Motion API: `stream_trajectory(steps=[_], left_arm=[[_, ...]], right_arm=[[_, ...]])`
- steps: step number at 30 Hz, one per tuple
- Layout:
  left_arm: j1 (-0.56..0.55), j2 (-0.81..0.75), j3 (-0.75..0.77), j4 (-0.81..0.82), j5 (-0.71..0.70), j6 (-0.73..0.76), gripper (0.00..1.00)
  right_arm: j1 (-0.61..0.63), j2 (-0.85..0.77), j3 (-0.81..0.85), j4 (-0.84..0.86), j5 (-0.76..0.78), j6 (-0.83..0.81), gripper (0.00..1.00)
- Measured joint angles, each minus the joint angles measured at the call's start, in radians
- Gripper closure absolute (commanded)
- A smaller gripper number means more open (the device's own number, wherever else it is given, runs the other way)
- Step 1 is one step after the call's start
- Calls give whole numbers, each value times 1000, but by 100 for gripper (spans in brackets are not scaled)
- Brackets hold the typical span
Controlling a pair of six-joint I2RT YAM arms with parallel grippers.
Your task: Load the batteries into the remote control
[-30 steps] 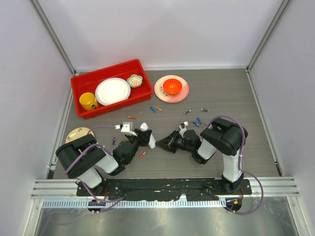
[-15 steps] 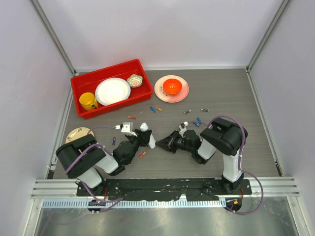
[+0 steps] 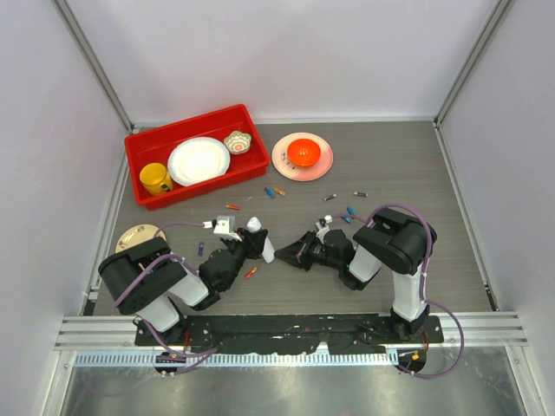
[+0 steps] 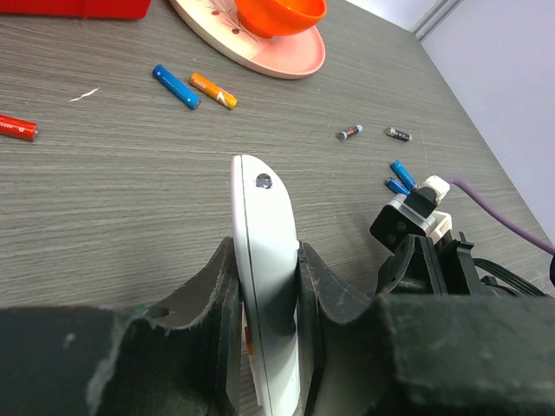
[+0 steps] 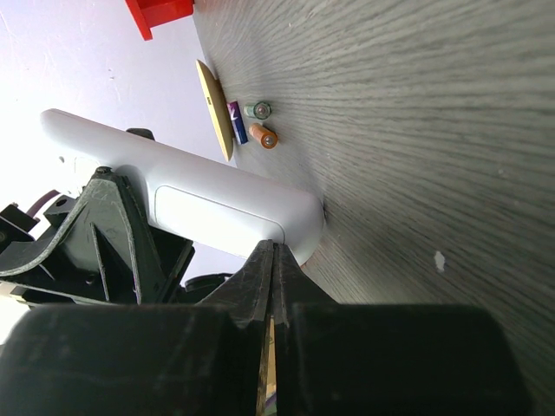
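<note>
Nearby, loose batteries point(image 4: 176, 86), pink plate point(image 4: 295, 65), red bin point(image 3: 195, 121)

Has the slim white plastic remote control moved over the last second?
No. The remote control stays put below the red plastic bin, clamped in the left pincer.

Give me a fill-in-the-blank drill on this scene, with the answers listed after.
The left gripper is shut on the white ____.
The yellow mug sits in the ____ bin.
The orange bowl rests on a ____ plate.
Missing words: remote control; red; pink.
</note>
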Motion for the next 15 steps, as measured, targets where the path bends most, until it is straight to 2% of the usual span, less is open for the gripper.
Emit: stream_trajectory(steps=[15], left_arm=[[-8,-1,-8,7,5,3,100]], right_arm=[[-12,-17,-15,-3,-4,-3,94]])
